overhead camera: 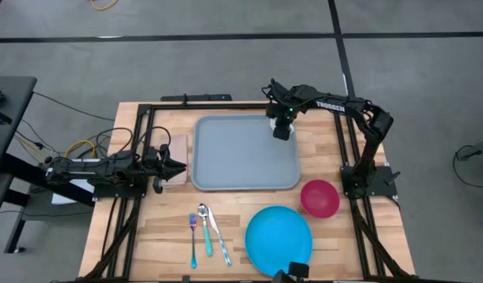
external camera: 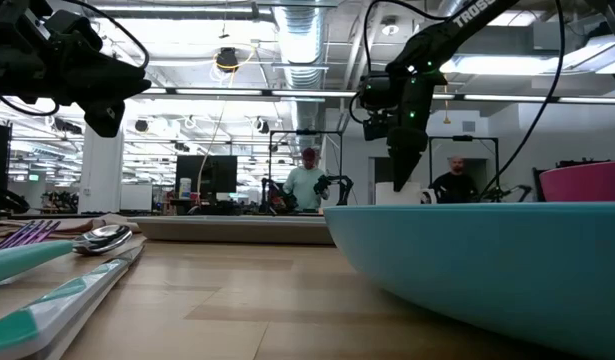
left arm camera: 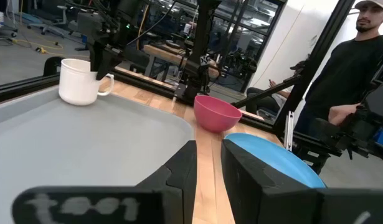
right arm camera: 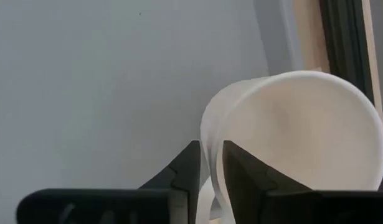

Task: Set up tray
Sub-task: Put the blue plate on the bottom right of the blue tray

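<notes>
Mug on the tray (overhead camera: 245,161)
Right pincer (right arm camera: 208,163) (arm lettered "TROSSEN") is at the white mug's (right arm camera: 291,130) rim; left pincer (left arm camera: 208,163), nearly closed, empty, hovers beside the tray.

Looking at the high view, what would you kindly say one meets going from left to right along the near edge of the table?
Small purple-headed fork → metal spoon with teal handle → teal-handled knife → round bright-blue plate → pink bowl.

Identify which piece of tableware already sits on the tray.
The white mug, at the tray's far right corner under the right gripper. The pink bowl and blue plate rest on bare wood.
</notes>
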Tool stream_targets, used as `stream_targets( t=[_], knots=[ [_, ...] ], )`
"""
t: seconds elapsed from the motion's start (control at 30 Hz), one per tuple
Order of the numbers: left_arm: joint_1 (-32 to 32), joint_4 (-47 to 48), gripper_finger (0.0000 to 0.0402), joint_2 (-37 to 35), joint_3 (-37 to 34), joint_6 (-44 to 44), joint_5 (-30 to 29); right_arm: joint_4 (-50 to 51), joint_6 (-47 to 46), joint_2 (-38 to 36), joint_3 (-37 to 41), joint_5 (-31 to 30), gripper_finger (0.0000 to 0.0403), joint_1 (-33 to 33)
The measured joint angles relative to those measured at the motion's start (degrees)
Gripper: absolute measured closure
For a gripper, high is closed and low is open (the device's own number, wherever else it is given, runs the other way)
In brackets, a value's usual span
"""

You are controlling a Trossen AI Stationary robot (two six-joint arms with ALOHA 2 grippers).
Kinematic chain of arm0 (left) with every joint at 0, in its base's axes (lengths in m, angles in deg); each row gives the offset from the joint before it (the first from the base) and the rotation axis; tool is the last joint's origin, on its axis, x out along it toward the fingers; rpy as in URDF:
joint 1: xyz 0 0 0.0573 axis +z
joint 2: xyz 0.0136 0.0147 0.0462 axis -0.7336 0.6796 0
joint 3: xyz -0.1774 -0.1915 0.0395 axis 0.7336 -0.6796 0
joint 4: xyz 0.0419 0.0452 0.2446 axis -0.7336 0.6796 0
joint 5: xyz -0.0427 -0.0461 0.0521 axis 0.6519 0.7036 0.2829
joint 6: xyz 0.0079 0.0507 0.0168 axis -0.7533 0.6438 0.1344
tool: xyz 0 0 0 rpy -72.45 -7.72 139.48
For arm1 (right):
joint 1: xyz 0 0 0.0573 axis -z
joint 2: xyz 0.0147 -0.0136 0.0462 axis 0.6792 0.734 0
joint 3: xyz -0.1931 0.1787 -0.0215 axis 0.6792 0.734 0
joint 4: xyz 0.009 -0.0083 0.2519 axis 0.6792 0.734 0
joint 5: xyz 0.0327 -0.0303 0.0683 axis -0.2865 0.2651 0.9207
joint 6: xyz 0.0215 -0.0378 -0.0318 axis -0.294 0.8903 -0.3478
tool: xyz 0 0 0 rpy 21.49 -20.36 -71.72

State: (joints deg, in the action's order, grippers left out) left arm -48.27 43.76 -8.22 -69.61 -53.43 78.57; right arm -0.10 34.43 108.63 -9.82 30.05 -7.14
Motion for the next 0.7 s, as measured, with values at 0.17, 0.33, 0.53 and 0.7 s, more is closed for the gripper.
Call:
stream_targets(
  t=[0.17,0.33,0.53,0.7],
  knots=[
    [0.0,0.0,0.0340,0.0,0.0,0.0,0.0,0.9,-1.6,-1.7,-2.7,0.3,0.0326,0.0],
    [0.0,0.0,0.0340,0.0,0.0,0.0,0.0,5.2,-6.4,-4.8,-7.5,1.5,0.0309,-1.0],
    [0.0,0.0,0.0340,0.0,0.0,0.0,0.0,8.4,-18.9,-11.4,-10.2,14.4,0.0286,-5.2],
    [0.0,0.0,0.0340,0.0,0.0,0.0,0.0,12.3,-22.8,-15.4,-10.2,14.9,0.0275,-13.7]
  ],
)
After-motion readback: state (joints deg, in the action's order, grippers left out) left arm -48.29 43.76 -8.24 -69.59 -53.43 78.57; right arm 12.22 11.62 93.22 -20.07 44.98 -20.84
